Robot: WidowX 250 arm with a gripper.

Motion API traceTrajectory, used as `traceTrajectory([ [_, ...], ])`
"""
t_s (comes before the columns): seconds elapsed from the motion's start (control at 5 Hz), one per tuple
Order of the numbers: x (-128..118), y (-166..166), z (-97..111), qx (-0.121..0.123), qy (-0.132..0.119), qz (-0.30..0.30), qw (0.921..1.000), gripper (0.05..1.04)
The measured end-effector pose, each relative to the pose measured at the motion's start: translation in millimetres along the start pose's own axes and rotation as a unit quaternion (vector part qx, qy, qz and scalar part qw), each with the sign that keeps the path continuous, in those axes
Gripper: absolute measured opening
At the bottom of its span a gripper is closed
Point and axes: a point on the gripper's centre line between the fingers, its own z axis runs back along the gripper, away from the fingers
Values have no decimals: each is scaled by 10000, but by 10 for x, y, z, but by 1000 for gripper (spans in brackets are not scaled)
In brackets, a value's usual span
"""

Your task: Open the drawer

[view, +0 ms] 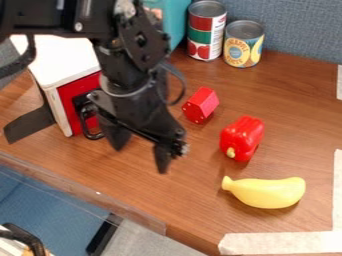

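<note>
1. Hanging above the tabletop (294,92) with the tool (141,158) in released state, its two fingers well apart and nothing between; probably kept wide in order to receive the handle.
2. Just beside the tool, on its camera-left side: red drawer (65,102), seemingly closed inside the white cabinet (63,57). Dark handle (83,120) standing out from the front, surely for easy hooking.
3. Farther to camera-left of the tool: dark flat strip (30,123) at the cabinet's foot, maybe serving as brace against sliding.
4. To camera-right of the tool: red block (200,105), red pepper (242,137) and yellow banana (267,192), all apart from the handle, perhaps placed only for distraction.
5. Needed next, by judgement: bringing a finger behind the handle, then pulling straight, without twisting the cabinet.
</note>
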Motion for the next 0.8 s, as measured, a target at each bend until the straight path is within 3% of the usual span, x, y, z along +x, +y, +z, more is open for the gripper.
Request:
traceTrajectory([
  [0.2,71,149,-159,217,16,-506,9985,999],
  [0.6,268,493,-411,1001,-109,-1015,9897,999],
  [0.8,342,644,-486,1133,-129,-1074,9876,999],
])
